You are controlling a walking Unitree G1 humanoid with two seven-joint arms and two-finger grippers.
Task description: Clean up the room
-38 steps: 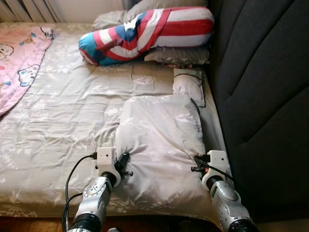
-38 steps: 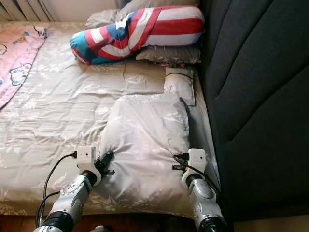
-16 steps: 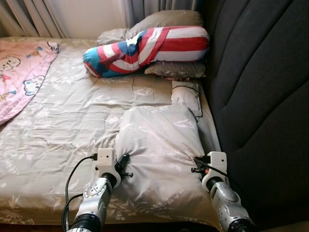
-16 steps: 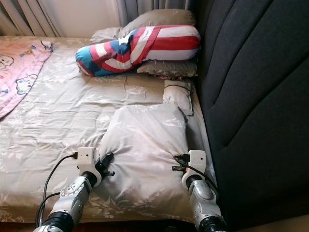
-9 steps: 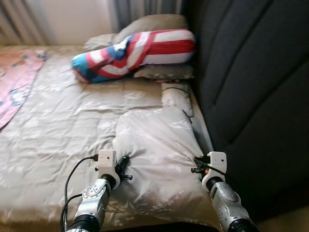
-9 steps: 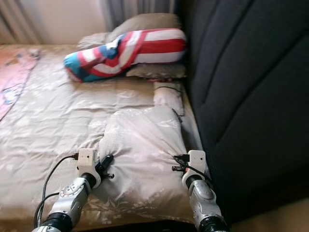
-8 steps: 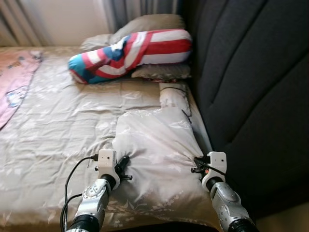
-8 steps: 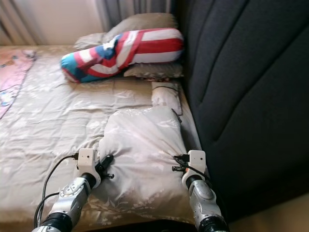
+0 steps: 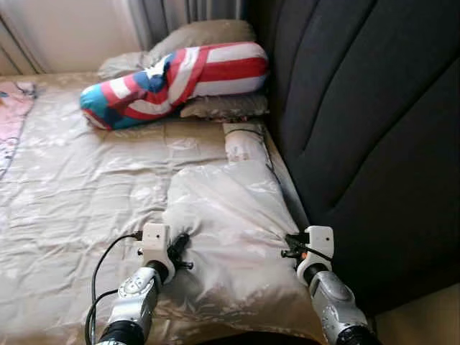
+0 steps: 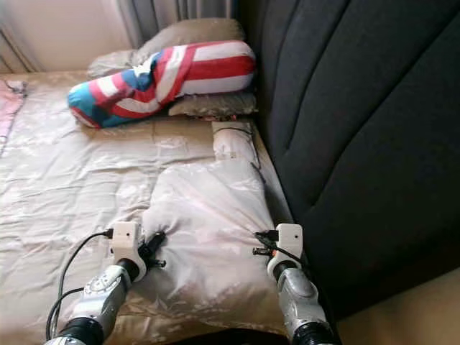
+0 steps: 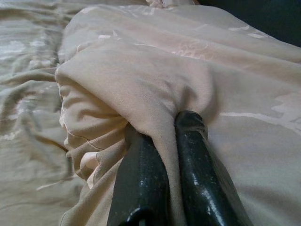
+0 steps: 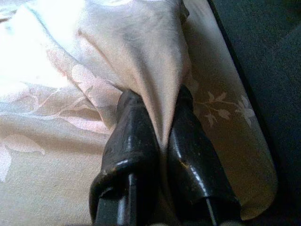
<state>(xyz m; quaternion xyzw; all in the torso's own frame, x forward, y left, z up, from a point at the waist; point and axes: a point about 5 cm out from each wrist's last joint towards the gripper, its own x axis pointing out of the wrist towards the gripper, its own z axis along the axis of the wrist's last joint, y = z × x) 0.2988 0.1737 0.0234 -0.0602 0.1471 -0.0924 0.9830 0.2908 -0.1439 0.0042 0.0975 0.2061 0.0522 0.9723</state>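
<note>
While both arms are reaching forward over the near edge of the bed, each gripper is pinching one side of the beige pillow that is lying between them. Left gripper: its two black fingers are pressing together on a bunched fold of the pillow's left edge, the cloth gathering into creases just ahead of the tips. Right gripper: its fingers are likewise closing on a raised ridge of fabric at the pillow's right edge, with the cloth running up between them. The pillow is spreading forward from both grippers, its far end reaching toward a small white cushion just beyond it. Directly to the right of the right gripper, the dark headboard is standing upright, close beside the pillow's right edge. Well ahead of the grippers, a bolster in red, white and blue stripes is lying across two grey pillows against the headboard and the curtain. Far to the left of the left gripper, a pink blanket is showing at the bed's edge. A black cable is looping from the left wrist down along the arm. Wrinkled beige sheet is covering the bed to the left of the left gripper.
</note>
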